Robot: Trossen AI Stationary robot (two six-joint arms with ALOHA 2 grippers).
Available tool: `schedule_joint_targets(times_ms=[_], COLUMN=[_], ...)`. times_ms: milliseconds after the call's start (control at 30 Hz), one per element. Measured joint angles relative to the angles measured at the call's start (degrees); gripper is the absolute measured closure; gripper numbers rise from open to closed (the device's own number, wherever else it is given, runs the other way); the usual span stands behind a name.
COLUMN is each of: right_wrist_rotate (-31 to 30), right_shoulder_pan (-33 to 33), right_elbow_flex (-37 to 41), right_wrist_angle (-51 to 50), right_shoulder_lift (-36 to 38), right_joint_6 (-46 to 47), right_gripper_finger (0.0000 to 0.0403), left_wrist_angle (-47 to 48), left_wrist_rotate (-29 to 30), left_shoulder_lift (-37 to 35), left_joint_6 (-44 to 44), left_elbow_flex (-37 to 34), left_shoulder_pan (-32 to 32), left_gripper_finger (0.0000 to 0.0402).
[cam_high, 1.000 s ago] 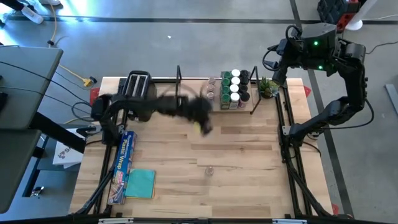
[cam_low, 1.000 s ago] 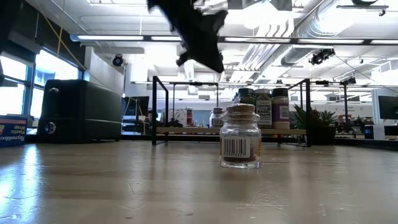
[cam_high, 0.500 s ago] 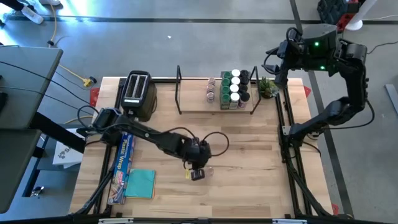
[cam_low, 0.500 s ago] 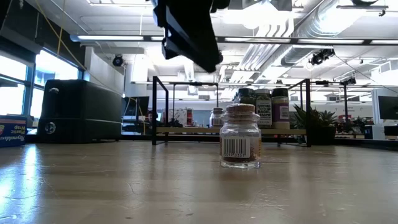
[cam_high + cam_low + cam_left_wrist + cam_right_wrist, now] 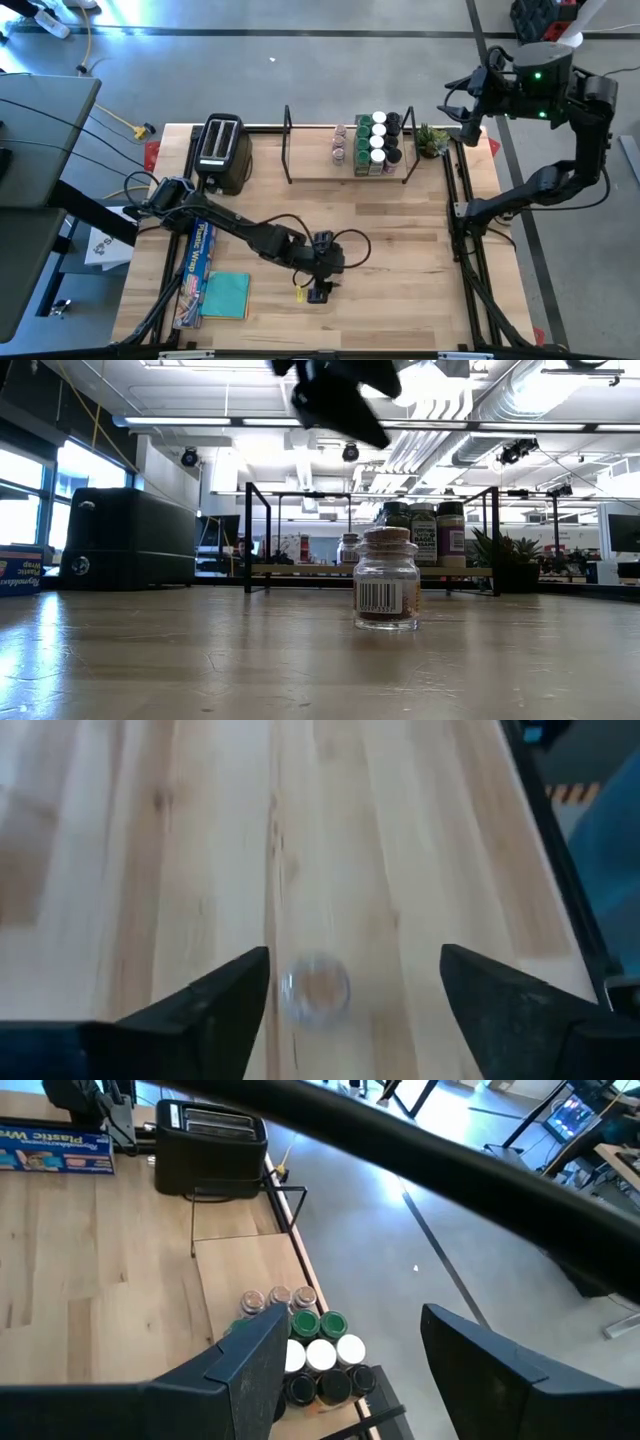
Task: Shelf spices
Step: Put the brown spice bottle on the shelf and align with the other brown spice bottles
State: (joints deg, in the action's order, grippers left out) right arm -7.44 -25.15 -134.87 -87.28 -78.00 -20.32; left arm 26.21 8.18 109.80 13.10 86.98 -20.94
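Looking straight down from the high view, we see the left tool (image 5: 320, 290) low over the front middle of the wooden bench (image 5: 400, 240), its arm stretched across from the left side. The clear jar sits under or just beside that tool there, and we cannot make it out from above. At the back, the shelf (image 5: 315, 165) carries a cluster of spices (image 5: 372, 143) on its right half, green, white and dark lids packed together. A toaster (image 5: 220, 152) stands left of the shelf, a small plant (image 5: 432, 139) right of it, and a plastic wrap box (image 5: 197, 265) and teal cloth (image 5: 226, 295) lie at the front left. The right tool (image 5: 462, 100) hangs raised beyond the bench's back right corner.

From the low view, we see 1 clear jar (image 5: 386, 578) upright on the bench, barcode facing us, with a dark blurred part of an arm (image 5: 335, 395) above and apart from it.

In the left wrist view, the jar (image 5: 315, 988) shows from above between the 2 fingers (image 5: 205, 1015), which stand wide apart and touch nothing.

In the right wrist view, that tool's fingers (image 5: 250, 1370) are apart and empty, off to the right of the shelved spices (image 5: 312, 1350).
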Motion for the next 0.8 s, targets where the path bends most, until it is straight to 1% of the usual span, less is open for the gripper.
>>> schedule_joint_targets(times_ms=[100,300,500,700,800], right_wrist_rotate=[0.0,0.0,-0.1,-0.2,-0.2], right_shoulder_pan=[0.0,0.0,0.0,0.0,0.0], right_elbow_flex=[0.0,0.0,0.0,0.0,0.0], right_wrist_angle=[-0.3,-0.4,-0.7,-0.7,-0.7], right_shoulder_lift=[0.3,0.4,0.5,0.5,0.5], right_joint_6=[0.5,0.8,0.9,1.4,2.1], right_gripper_finger=[0.0178,0.0178,0.0178,0.0178,0.0178], left_wrist_angle=[-3.9,-4.7,-4.8,-3.6,-3.6], left_wrist_rotate=[2.3,4.4,4.4,4.4,2.9], left_shoulder_lift=[0.7,2.7,7.0,9.7,10.6], left_joint_6=[-0.4,-2.1,-1.6,0.1,0.3], left_elbow_flex=[0.0,0.0,0.0,0.0,0.0], left_shoulder_pan=[-0.3,-0.1,0.4,0.8,0.9], left_gripper_finger=[0.0106,0.0105,0.0105,0.0105,0.0105])
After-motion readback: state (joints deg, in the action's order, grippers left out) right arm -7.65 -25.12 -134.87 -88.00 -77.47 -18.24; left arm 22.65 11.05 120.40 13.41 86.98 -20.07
